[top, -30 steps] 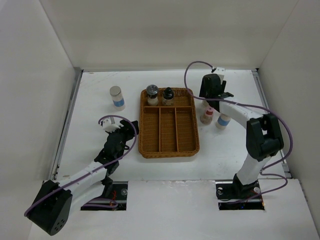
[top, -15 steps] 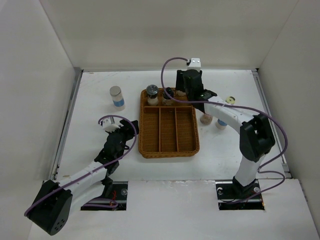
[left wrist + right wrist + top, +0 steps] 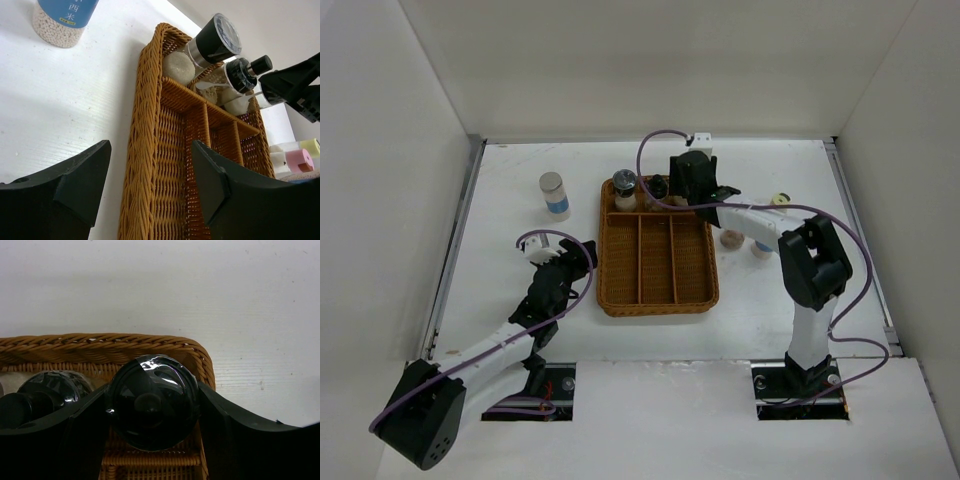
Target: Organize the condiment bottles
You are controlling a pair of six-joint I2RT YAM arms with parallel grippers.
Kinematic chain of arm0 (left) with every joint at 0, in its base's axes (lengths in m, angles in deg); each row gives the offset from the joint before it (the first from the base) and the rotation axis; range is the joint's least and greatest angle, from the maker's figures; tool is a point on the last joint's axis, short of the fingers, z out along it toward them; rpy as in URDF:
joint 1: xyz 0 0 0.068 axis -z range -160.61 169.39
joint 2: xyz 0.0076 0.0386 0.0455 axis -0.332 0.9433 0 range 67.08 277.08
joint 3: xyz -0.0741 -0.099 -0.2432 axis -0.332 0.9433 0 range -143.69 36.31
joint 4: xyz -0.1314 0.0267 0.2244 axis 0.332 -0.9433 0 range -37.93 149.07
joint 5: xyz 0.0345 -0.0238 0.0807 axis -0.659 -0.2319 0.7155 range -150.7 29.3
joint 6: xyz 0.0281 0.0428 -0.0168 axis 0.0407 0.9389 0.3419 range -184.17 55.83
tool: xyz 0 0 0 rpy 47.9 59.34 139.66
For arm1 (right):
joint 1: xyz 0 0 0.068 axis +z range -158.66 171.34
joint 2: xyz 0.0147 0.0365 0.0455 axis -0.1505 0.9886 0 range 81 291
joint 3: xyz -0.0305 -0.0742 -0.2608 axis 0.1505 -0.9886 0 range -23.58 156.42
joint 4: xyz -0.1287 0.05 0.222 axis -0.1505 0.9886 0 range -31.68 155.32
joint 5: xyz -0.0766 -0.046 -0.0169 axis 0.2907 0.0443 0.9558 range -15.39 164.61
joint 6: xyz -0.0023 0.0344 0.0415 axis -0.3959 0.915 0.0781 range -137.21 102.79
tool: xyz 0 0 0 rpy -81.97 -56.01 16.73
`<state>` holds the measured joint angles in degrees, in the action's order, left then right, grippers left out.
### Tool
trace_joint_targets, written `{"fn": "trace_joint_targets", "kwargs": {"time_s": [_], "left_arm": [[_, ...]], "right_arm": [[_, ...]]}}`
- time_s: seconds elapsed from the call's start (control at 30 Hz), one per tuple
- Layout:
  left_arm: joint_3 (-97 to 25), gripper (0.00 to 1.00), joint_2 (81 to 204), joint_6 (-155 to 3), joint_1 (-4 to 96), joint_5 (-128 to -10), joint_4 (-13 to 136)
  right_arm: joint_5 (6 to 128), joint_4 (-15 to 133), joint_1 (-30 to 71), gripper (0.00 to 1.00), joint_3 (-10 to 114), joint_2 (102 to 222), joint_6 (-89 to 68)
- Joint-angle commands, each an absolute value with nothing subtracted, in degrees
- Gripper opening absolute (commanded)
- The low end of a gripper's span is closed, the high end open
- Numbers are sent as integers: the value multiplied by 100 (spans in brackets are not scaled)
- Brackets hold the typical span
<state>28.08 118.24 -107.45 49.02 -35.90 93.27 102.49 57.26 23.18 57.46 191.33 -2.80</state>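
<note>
Your left arm point(image 3: 490, 350) is lying low, stretched from its base at the near left out toward the middle, and your left gripper point(image 3: 150, 175) at its tip has its fingers point(image 3: 75, 177) spread wide apart. Your right arm point(image 3: 807, 270) stands up from its base, bends at the elbow and sends the forearm back and off to the left, so the wrist sits far out, well apart from the left one. Your right gripper point(image 3: 152, 412) points down there, jaws squeezed in on both sides of a black-topped shaker point(image 3: 152, 400).
</note>
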Motion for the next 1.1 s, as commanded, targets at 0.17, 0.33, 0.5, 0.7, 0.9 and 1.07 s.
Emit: {"fn": "trace_joint_targets", "kwargs": {"time_s": [0.17,0.33,0.5,0.7,0.9,1.07], "left_arm": [[2778,64,11806,-10785,4852,-3750,9608],[2778,64,11806,-10776,4782,-3750,9599],[2787,64,11797,-10715,4791,-3671,9599],[2665,64,11981,-10530,4817,-3530,9599],[2454,66,11956,-10258,4984,-3197,9407],[1752,65,11762,-10021,5151,-2591,8195]], "right_arm": [[10071,5190,2250,76,5614,19157,10],[10054,5190,2259,87,5597,19052,19],[10185,5155,2285,91,5518,18569,37],[10308,4936,2408,92,4991,17384,-7],[10343,4435,2777,68,3824,15942,46],[10317,4206,3382,27,2549,14949,353]]}}
